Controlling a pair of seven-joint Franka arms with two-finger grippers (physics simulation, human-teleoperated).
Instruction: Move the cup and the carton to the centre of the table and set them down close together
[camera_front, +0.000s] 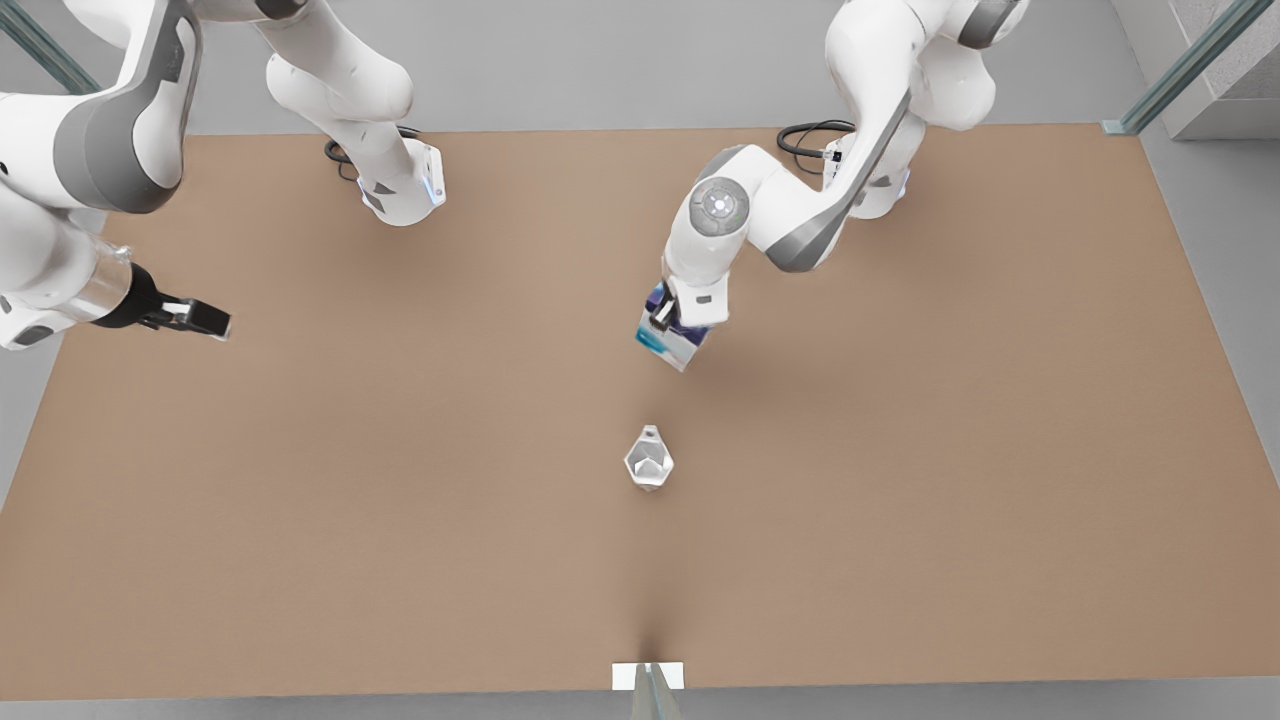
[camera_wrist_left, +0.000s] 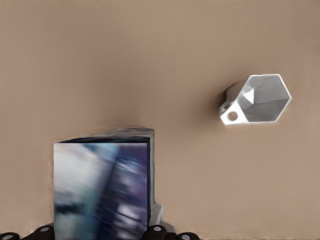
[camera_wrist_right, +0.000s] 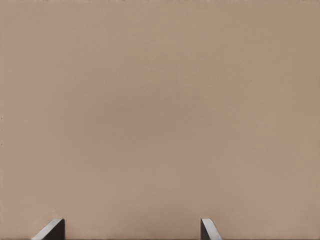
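- The governing relation was the gap between the carton (camera_front: 675, 338) and the cup (camera_front: 649, 462): the cup stood on the table (camera_front: 900, 450) nearer the camera than the carton and almost straight in line with it, close to the table's centre in the front view.
- The left gripper (camera_front: 668, 318) was clenched on the carton, which sat between its fingers and appeared tilted, one lower corner pointing down at the table. Whether that corner touched the surface could not be told.
- In the left wrist view the carton (camera_wrist_left: 102, 187) lay at the fingers, and the cup (camera_wrist_left: 257, 100) stood apart from it, upright with its open rim showing.
- The left arm was therefore the nearer one to both objects. The remaining move was judged to be a short travel toward the cup, then a set-down just beside it without knocking it.
- The right gripper (camera_front: 200, 318) waited at the front view's left, well apart from both objects, fingers (camera_wrist_right: 50, 230) spread and holding nothing.
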